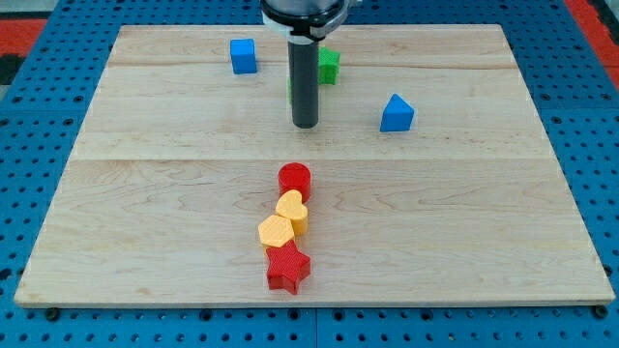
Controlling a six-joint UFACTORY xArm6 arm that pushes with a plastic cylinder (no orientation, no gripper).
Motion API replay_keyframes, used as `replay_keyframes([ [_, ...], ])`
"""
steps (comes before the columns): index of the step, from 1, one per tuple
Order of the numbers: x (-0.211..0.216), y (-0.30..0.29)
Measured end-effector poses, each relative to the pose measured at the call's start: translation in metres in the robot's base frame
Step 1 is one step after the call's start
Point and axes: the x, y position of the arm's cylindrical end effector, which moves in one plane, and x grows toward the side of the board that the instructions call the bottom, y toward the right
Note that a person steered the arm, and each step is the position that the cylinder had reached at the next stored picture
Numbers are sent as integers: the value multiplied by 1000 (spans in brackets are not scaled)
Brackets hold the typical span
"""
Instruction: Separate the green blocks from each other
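My tip (305, 124) rests on the wooden board, near the top centre. A green block (330, 65) shows just behind and to the right of the rod, its shape partly hidden. A thin green sliver (290, 89) shows at the rod's left edge; this seems to be a second green block, mostly hidden behind the rod. The tip is slightly toward the view's bottom from both green pieces.
A blue cube (243, 55) sits at the top left. A blue triangular block (397, 114) sits right of the tip. Below centre stand a red cylinder (295, 179), a yellow heart (292, 210), a yellow hexagon (277, 233) and a red star (287, 268).
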Motion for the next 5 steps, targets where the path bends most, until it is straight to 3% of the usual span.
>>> replay_keyframes([
  [2,-4,46],
  [3,-32,53],
  [5,-82,-52],
])
